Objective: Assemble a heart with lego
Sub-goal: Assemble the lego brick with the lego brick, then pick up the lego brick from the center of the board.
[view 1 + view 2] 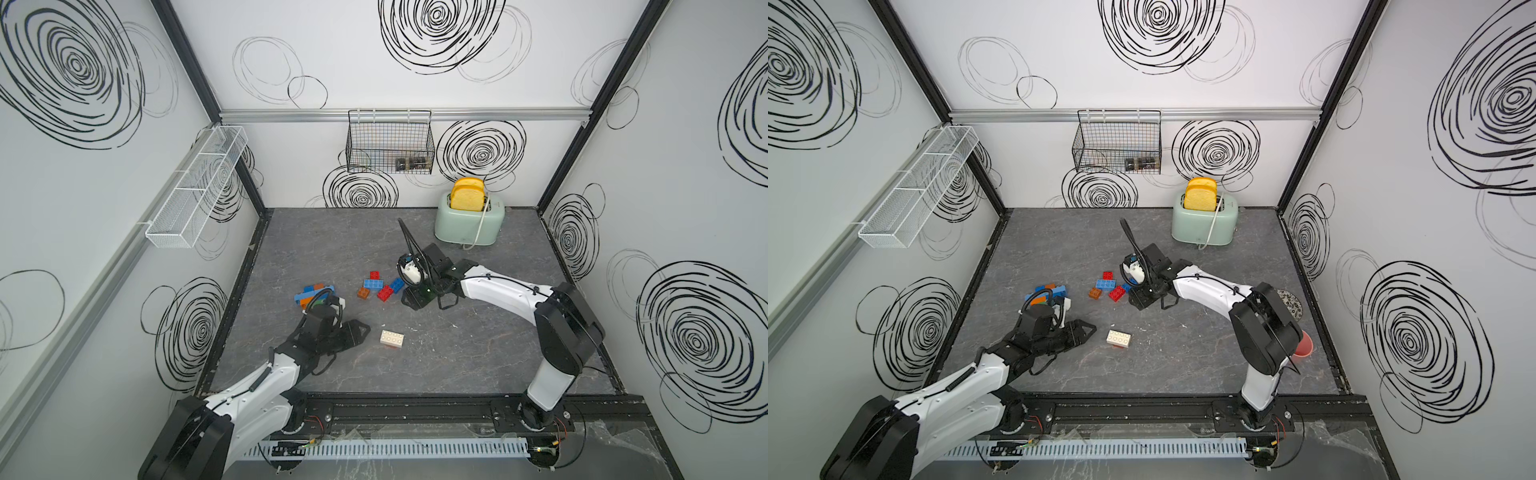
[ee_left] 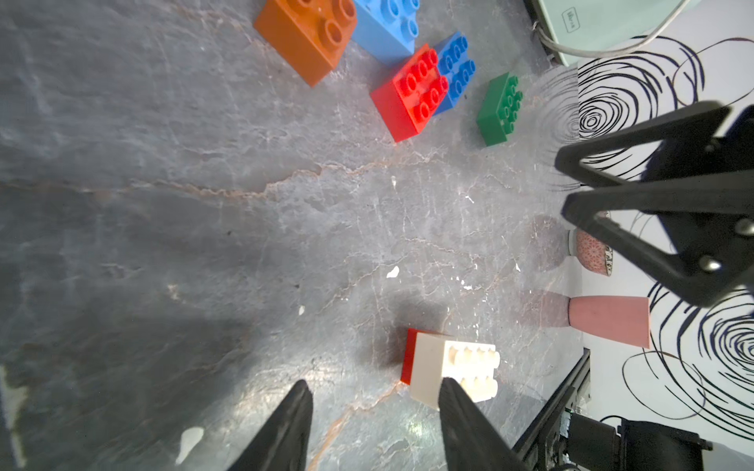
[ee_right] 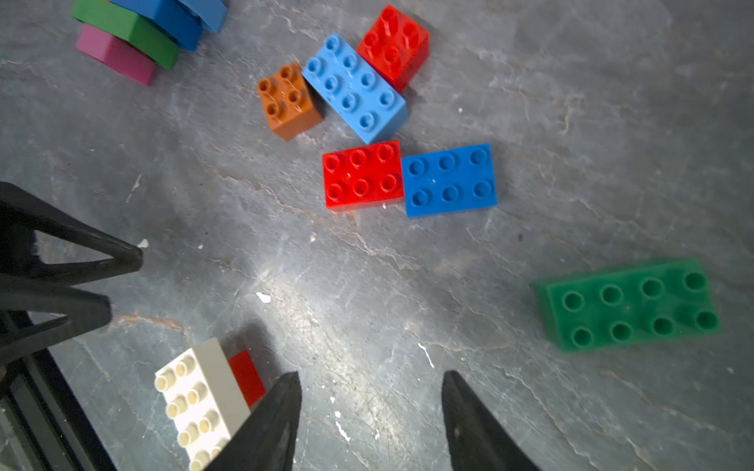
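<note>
Both empty, jaws apart: holds left gripper [image 2: 375,383], right gripper [image 3: 371,373] poised near white-on-red stack [image 1: 392,339], probably heart's base; leaves loose bricks [image 1: 373,284] reachable.

Mint toaster [image 1: 457,228], cream brick [image 3: 191,399], green brick [image 3: 628,306], grey veined tabletop [image 1: 332,249], black-swirled white walls [image 1: 353,62].

White walls [image 1: 353,62], black swirls — grey marbled floor [image 1: 478,353].

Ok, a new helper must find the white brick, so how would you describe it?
From the mint-green toaster at the back of the grey marbled table, come forward past the red, blue and orange bricks. The cream-white eight-stud brick sits alone nearer the front, the only pale one, stacked on a red brick.
</note>
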Controlling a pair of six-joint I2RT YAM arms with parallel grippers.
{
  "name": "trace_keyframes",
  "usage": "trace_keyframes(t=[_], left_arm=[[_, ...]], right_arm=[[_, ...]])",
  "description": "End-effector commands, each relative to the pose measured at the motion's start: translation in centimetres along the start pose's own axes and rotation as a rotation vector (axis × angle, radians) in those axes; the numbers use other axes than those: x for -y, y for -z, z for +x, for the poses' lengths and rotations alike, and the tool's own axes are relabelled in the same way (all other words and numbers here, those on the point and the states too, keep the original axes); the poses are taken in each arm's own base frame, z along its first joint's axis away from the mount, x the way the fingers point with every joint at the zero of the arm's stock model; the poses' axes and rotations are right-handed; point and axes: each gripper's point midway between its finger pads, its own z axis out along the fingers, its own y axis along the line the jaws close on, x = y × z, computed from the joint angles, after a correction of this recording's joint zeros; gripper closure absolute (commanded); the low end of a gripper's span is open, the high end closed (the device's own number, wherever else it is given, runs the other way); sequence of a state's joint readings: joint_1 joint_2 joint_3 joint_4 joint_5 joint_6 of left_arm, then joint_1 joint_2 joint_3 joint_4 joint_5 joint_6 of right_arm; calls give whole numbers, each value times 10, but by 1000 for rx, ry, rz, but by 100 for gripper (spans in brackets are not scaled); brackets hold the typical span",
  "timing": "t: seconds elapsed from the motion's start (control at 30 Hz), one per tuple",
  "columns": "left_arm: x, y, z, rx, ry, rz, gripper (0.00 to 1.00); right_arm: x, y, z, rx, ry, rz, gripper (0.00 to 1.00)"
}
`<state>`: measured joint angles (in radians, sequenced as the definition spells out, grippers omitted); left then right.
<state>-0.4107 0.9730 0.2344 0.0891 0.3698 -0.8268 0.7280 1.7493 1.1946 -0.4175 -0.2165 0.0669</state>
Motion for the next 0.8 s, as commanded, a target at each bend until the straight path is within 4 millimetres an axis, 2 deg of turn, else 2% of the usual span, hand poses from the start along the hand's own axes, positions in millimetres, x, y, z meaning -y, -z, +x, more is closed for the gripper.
trace_keyframes(t=[0.0, 0.4, 0.57, 0.77], left_arm=[[15, 0, -12, 34, -21, 43, 45], [13, -3, -8, 15, -22, 42, 45], [11, -4, -8, 11, -18, 39, 45], [8, -3, -10, 14, -14, 32, 45]], right_arm=[[0, -3, -7, 41, -58, -16, 41], [20, -52, 1, -17, -95, 46, 39], [23, -63, -7, -9, -105, 43, 35], [36, -78, -19, -5, -113, 76, 32]])
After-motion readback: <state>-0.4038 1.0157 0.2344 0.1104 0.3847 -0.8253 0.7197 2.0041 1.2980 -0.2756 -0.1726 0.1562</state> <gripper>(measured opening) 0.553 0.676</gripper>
